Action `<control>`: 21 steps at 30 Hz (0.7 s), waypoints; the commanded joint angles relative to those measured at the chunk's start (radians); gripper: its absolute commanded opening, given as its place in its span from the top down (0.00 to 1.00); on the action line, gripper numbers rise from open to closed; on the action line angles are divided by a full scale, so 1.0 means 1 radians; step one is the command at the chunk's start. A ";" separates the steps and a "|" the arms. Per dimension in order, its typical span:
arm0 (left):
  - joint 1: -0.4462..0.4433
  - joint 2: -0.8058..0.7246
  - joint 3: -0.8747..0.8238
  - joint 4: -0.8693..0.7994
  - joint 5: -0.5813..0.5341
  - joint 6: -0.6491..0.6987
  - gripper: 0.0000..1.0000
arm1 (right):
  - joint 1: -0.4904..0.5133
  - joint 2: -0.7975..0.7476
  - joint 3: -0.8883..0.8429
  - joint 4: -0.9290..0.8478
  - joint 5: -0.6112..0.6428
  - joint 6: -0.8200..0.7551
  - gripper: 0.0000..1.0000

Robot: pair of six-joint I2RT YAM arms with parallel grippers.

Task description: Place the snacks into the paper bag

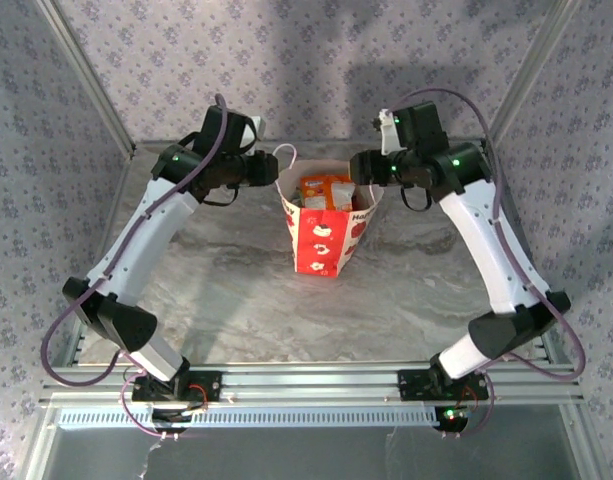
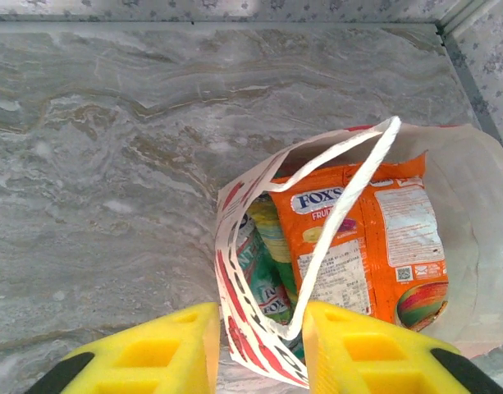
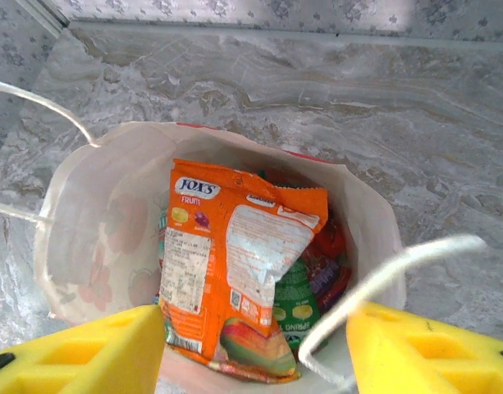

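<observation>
The red-and-white paper bag (image 1: 321, 240) stands upright at the middle back of the table with the snacks inside it. An orange packet (image 2: 382, 238) lies on top, and teal (image 2: 263, 279) and green (image 2: 277, 234) ones sit beneath it. From the right wrist, the orange packet (image 3: 226, 263) covers a green (image 3: 296, 300), a purple (image 3: 325, 275) and a red one (image 3: 329, 242). My left gripper (image 2: 259, 353) is open astride the bag's left rim (image 2: 235, 287) and its string handle (image 2: 349, 197). My right gripper (image 3: 255, 361) stands wide open over the right rim, the other handle (image 3: 399, 267) loose between its fingers.
The bag rests on a marble table top (image 1: 236, 290) enclosed by wallpapered walls. An aluminium rail (image 1: 316, 385) runs along the near edge by the arm bases. Both arms reach in toward the bag, left gripper (image 1: 269, 170) and right gripper (image 1: 364, 168) flanking its mouth.
</observation>
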 commanded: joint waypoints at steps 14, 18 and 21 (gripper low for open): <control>0.140 -0.159 -0.087 -0.018 -0.090 0.059 0.62 | -0.069 -0.301 -0.259 -0.021 0.141 -0.026 0.24; 0.165 -0.226 -0.208 0.058 -0.190 0.075 0.61 | -0.118 -0.362 -0.377 0.019 0.167 -0.061 0.19; 0.169 -0.291 -0.342 0.167 -0.235 0.106 0.54 | -0.167 -0.397 -0.483 0.076 0.189 -0.086 0.08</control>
